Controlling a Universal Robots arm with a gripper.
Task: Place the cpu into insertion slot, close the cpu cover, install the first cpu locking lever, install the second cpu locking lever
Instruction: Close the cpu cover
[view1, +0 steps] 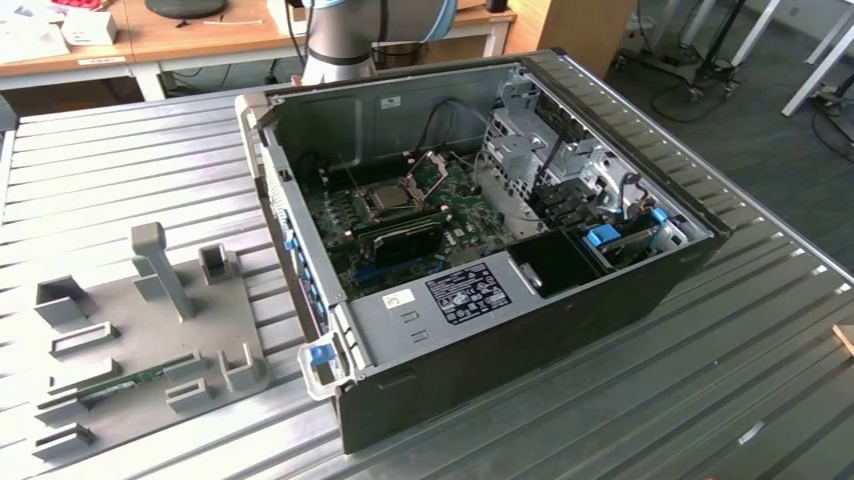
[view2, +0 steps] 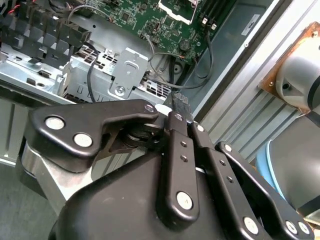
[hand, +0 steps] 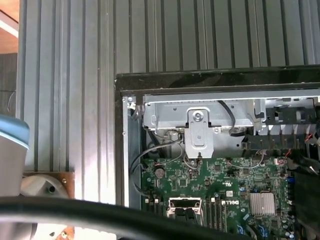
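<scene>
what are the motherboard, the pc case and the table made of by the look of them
The motherboard looks like green-lacquered circuit board, studded with small soldered parts. The pc case seems thin sheet metal, matte grey inside, with folded edges and punched holes. The table is probably aluminium: silvery, ribbed, softly reflective.

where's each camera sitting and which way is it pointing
Exterior view: off the arm, looking down into the open computer case; arm's base beyond it.
Second wrist view: behind the pincer, facing the motherboard.
First wrist view: above the case, looking down at the motherboard.
Both wrist views share the motherboard and arm's base.
</scene>
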